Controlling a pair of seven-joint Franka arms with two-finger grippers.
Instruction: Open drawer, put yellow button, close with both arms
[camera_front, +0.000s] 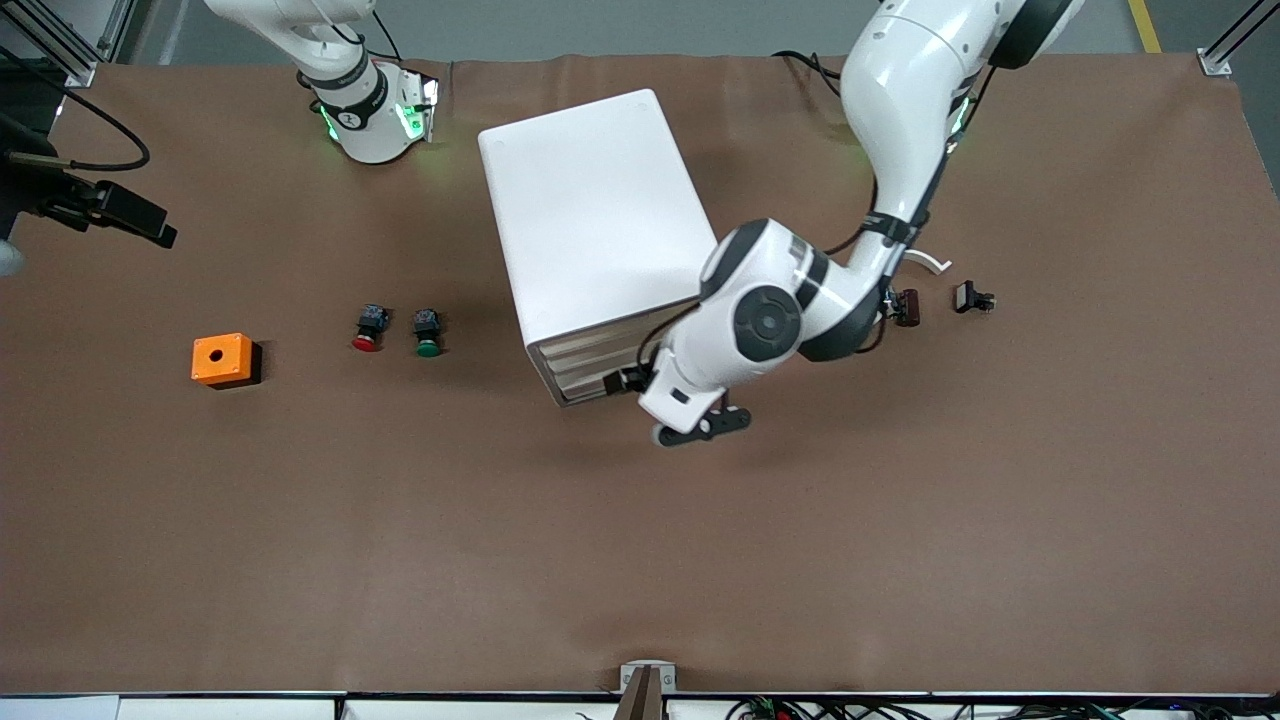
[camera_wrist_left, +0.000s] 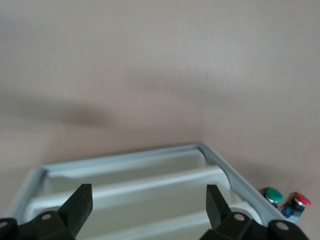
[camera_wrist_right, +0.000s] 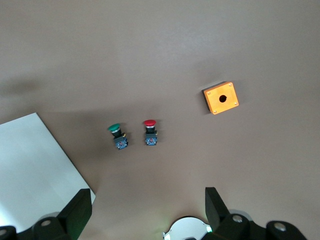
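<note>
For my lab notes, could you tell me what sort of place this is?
Probably a robotics lab bench: two white robot arms at a brown covered table, a white plastic drawer cabinet, and loose push-buttons.

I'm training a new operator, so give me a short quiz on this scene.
1. True or false: the left gripper, in front of the white cabinet's drawers, is shut.
2. Which lies nearer the orange button box: A, the red button, or B, the green button?
3. Fill in: the right gripper, waiting over the table by its arm's base, is ____.
Key: 1 false, it is open; 2 A; 3 open.
</note>
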